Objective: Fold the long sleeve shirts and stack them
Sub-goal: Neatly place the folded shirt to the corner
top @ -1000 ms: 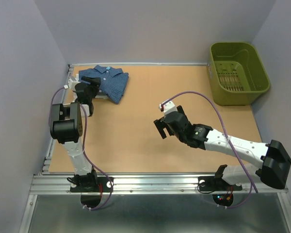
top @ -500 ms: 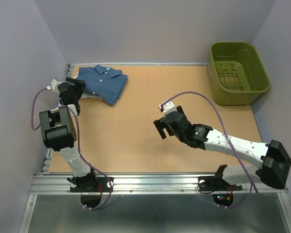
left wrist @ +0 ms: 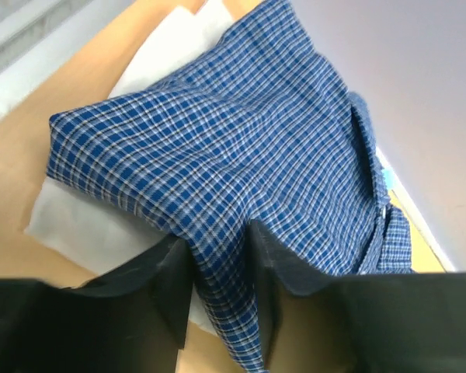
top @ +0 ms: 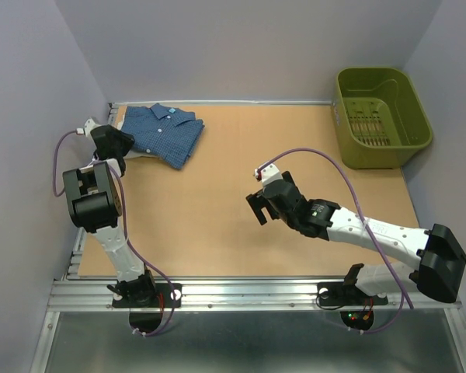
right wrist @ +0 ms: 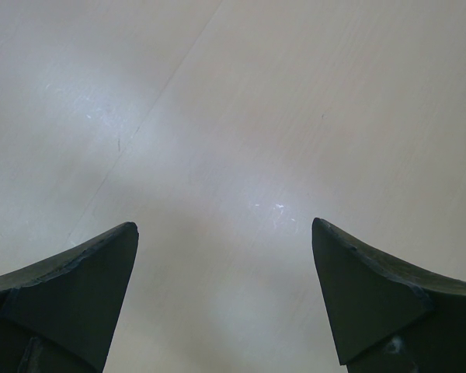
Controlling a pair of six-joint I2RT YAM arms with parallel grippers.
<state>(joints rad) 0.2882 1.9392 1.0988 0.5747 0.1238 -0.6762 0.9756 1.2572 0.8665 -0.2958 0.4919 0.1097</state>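
The dark blue checked shirt [top: 165,134] lies folded at the table's back left corner, collar toward the back wall. It rests on the white shirt [left wrist: 81,225], which shows only as an edge underneath [top: 142,156]. My left gripper [top: 113,141] sits at the stack's left edge. In the left wrist view its jaws [left wrist: 217,239] pinch a raised fold of the blue cloth [left wrist: 225,171], which fills the gap between them. My right gripper [top: 258,206] hovers over bare table at the middle, wide open [right wrist: 224,227], with nothing between its fingers.
An olive-green plastic basket [top: 346,134] stands at the back right corner. Grey walls close in the table's left, back and right. A metal rail [top: 256,291] runs along the near edge by the arm bases.
My left gripper swung left to the stack's left edge and closed on a fold of the blue shirt. The right arm has not moved.
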